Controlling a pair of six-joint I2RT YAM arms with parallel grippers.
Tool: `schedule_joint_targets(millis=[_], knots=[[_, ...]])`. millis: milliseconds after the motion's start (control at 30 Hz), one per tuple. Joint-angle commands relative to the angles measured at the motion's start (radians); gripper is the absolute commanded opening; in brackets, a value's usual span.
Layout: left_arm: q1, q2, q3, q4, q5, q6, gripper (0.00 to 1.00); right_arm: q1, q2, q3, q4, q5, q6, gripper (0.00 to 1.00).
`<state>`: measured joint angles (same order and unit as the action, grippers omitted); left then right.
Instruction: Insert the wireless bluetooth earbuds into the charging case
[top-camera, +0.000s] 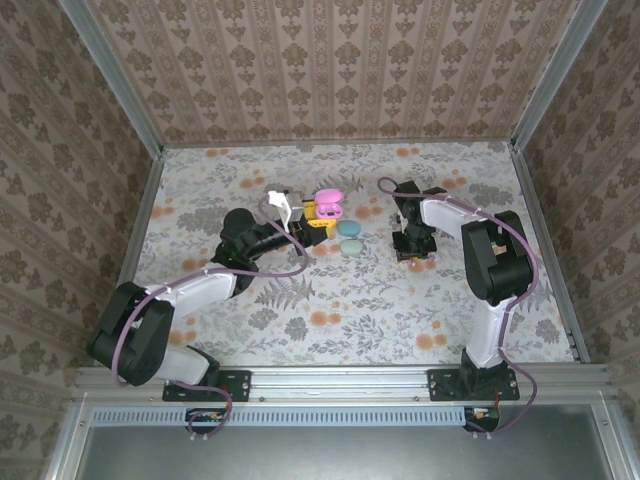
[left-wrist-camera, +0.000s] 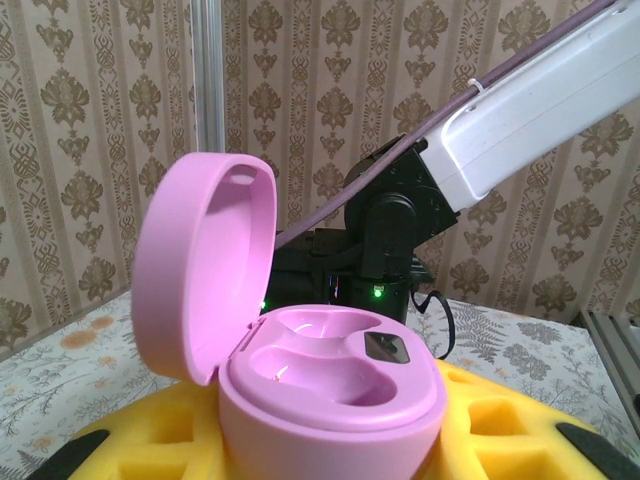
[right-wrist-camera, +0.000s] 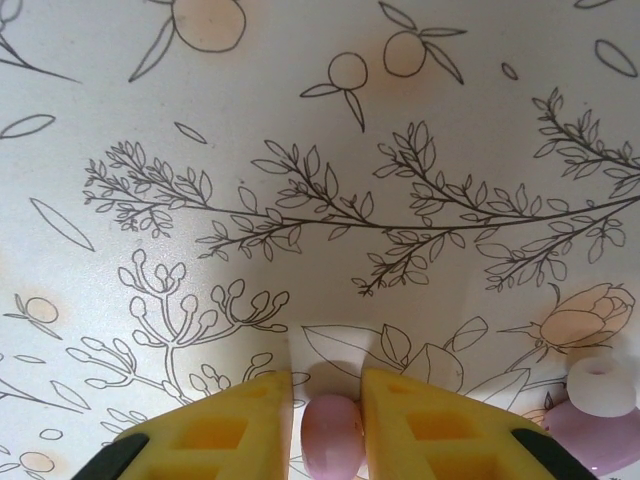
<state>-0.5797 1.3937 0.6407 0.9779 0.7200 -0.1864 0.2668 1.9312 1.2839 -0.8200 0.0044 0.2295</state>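
Earbud (right-wrist-camera: 332, 442) gripped in right jaws, pink case (left-wrist-camera: 330, 400) open

No text, label, brand or number can be read (the pink charging case (left-wrist-camera: 330, 400) bears no legible mark).

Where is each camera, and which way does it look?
Top external: overhead, behind, looking down on the table; left arm and right arm show.
Left wrist: looks sideways over its yellow fingers at the open pink charging case.
Right wrist: looks straight down; its fingers pinch a pink earbud.
Shared: top and left wrist show the case.
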Motion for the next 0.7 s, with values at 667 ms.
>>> schedule_joint_targets(millis=[667], knots=[[0.025, -0.035, -0.009, 0.019, -0.020, 0.028, 0.23, -0.067, -0.258, -0.092, 0.189, -0.735, 0.119, 0.20]])
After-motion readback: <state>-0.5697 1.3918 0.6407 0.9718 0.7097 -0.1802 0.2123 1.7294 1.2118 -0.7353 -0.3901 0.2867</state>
